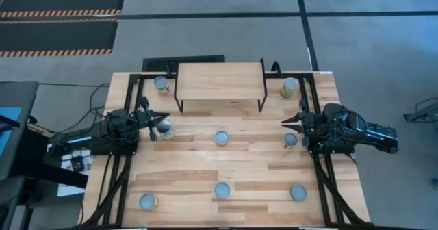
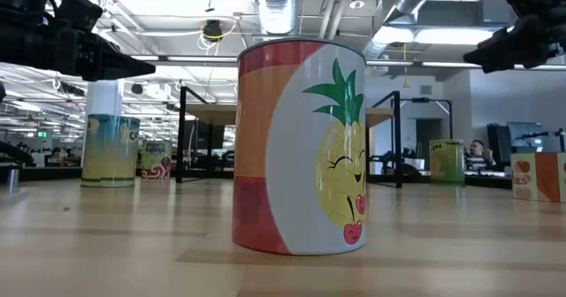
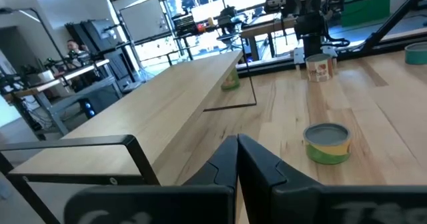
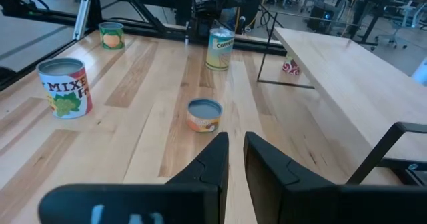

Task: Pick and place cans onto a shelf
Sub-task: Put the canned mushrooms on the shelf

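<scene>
Glossy-labelled cans [image 2: 301,147] with seemingly metal tops; matt light-wood shelf [image 1: 219,81] and table [image 1: 260,172].

Robotics lab: exposed ducts [image 2: 276,5], workbenches [image 3: 80,74].

Shelf [image 1: 220,80] at table [image 1: 185,175] back; cans [image 1: 222,138] scattered around, none on shelf.

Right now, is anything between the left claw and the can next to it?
No, nothing visible. The left gripper hovers higher than the nearest can, with only bare table around. The shelf top is empty too.
</scene>
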### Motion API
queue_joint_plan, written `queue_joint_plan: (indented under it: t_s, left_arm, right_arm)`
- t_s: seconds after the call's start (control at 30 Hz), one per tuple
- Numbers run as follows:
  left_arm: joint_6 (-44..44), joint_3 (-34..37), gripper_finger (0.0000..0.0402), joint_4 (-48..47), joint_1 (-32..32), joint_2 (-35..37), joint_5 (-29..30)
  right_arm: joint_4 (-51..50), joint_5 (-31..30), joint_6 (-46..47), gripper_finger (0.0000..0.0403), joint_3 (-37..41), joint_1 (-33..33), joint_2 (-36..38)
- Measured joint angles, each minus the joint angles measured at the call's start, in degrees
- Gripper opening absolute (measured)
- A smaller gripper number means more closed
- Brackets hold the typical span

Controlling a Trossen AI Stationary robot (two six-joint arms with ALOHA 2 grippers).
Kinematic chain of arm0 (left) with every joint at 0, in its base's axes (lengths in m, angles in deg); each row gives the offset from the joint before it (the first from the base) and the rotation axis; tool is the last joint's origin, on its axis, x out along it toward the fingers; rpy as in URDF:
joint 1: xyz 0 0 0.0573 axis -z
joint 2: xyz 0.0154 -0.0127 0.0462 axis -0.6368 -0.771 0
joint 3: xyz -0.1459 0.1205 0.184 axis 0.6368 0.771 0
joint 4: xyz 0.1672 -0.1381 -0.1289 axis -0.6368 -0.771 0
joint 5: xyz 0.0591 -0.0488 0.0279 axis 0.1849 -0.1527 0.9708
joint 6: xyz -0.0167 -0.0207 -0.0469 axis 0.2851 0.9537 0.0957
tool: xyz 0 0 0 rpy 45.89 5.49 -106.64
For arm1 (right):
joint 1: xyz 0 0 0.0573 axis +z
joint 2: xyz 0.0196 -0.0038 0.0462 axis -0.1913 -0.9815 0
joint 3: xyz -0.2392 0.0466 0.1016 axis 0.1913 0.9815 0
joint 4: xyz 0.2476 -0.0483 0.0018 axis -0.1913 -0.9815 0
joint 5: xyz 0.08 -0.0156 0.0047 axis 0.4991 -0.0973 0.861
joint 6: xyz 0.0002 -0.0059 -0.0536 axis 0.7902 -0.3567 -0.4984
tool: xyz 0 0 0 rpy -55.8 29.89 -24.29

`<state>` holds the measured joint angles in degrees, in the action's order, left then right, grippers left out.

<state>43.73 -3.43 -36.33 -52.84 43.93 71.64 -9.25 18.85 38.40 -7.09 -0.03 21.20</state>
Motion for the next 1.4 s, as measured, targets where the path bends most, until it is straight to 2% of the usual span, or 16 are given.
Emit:
queue_joint_plan:
  t_s: [0.13, 0.23, 0.33, 0.63, 0.7, 0.77, 0.87, 1.03, 1.23, 1.4]
  left_arm:
    - [0.11, 0.00, 0.0000, 0.00, 0.00, 0.01, 0.00]
    - [1.40, -0.02, 0.0000, 0.02, -0.01, 0.01, -0.02]
    - [6.31, -0.01, 0.0000, 0.06, 0.00, 0.01, -0.01]
    - [15.39, 0.02, 0.0000, 0.38, 0.01, 0.00, 0.02]
    - [15.93, 0.02, 0.0000, 0.22, 0.01, -0.01, 0.02]
    - [17.72, 0.02, 0.0000, 0.20, 0.01, -0.07, -0.18]
    - [18.62, 0.02, 0.0000, 0.10, 0.01, -0.10, -1.15]
    - [17.99, 0.02, 0.0000, -0.02, 0.05, -0.10, -3.86]
    - [19.53, 0.02, 0.0000, -0.05, 0.05, -0.10, -4.07]
    - [20.72, 0.02, 0.0000, -0.22, 0.10, -0.10, -6.20]
  right_arm:
    - [4.04, 0.93, 0.18, 0.0074, 0.19, -0.01, -0.01]
    - [8.69, 2.12, 10.70, 0.0074, 1.32, 0.55, -0.03]
    - [13.80, 2.09, 21.40, 0.0074, 1.98, 1.46, -0.53]
    - [25.03, 0.94, 19.88, 0.0074, 2.82, 2.06, -0.87]
    - [28.90, -1.22, 19.92, 0.0074, 2.82, 2.06, -0.89]
    - [35.55, -6.15, 21.83, 0.0074, 2.83, 2.06, -1.45]
    - [42.79, -7.74, 19.01, 0.0068, 2.61, 2.03, -7.12]
    - [46.13, -9.44, 13.17, 0.0012, -0.61, 2.02, -20.23]
    - [45.18, -9.45, 8.74, 0.0006, -8.43, 2.06, -35.07]
    - [37.24, -9.25, 6.84, 0.0004, -14.86, 3.31, -41.18]
